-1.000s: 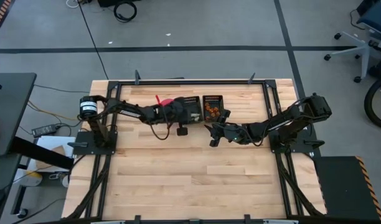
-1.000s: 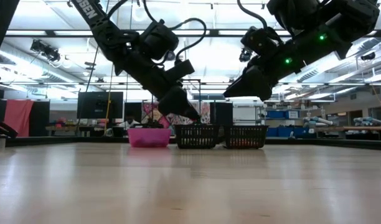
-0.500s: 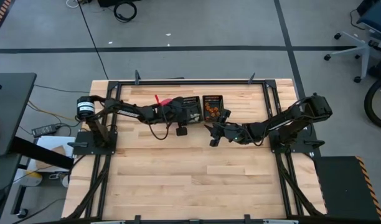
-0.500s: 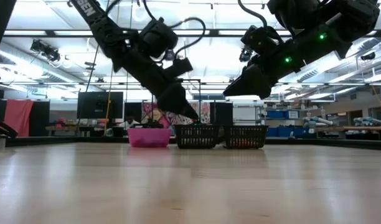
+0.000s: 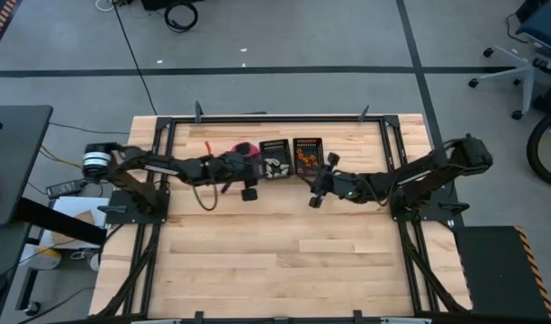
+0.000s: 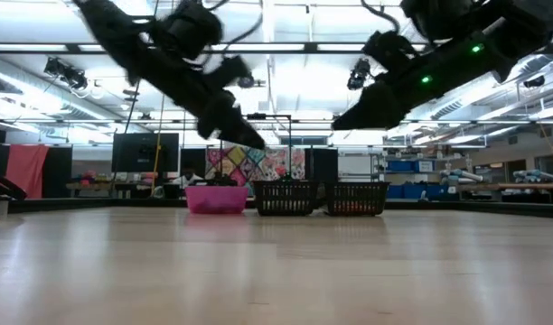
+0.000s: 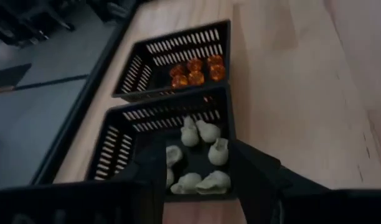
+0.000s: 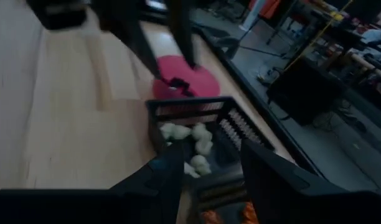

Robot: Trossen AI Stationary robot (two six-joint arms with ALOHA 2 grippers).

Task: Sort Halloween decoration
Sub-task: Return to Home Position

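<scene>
Left gripper [image 7: 197, 155], fingers apart, seemingly empty, near skull tray [image 7: 114, 146]

The wooden worktop [image 5: 275, 261] carries a pink bowl [image 6: 216, 199], a near tray [image 6: 285, 198] and a far tray [image 6: 355, 198], side by side at the overhead frame's upper middle.
</scene>
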